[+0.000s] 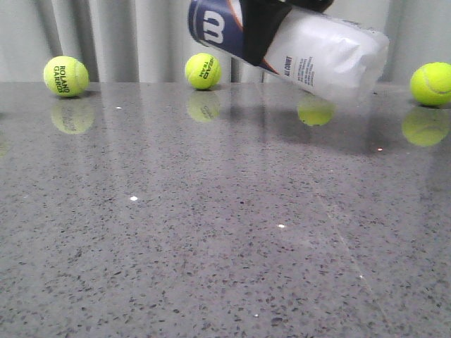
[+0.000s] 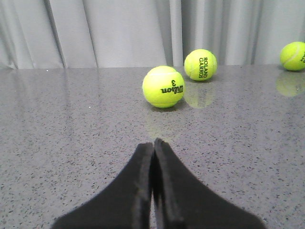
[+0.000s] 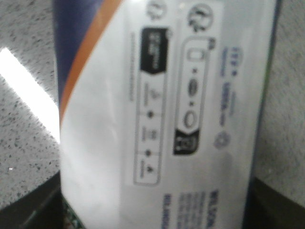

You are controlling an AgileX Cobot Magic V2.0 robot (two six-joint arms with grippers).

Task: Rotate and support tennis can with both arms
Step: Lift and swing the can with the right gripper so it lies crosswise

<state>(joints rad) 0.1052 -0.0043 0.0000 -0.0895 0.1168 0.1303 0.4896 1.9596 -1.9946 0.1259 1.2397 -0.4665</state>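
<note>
The tennis can (image 1: 320, 56) hangs in the air at the back of the table, lying almost level, tilted down to the right. Its navy band with the white "W" is at the left end and its white label at the right. My right gripper (image 1: 271, 24) is shut on the tennis can around its middle, from above. In the right wrist view the can's label (image 3: 162, 119) fills the picture and dark fingers (image 3: 28, 210) show at its sides. My left gripper (image 2: 153, 145) is shut and empty, low over the table, and is out of the front view.
Yellow-green tennis balls lie along the back of the grey speckled table (image 1: 211, 232): one far left (image 1: 65, 76), one in the middle (image 1: 203, 70), one far right (image 1: 431, 84). A Wilson ball (image 2: 163, 87) lies ahead of the left gripper. A grey curtain hangs behind.
</note>
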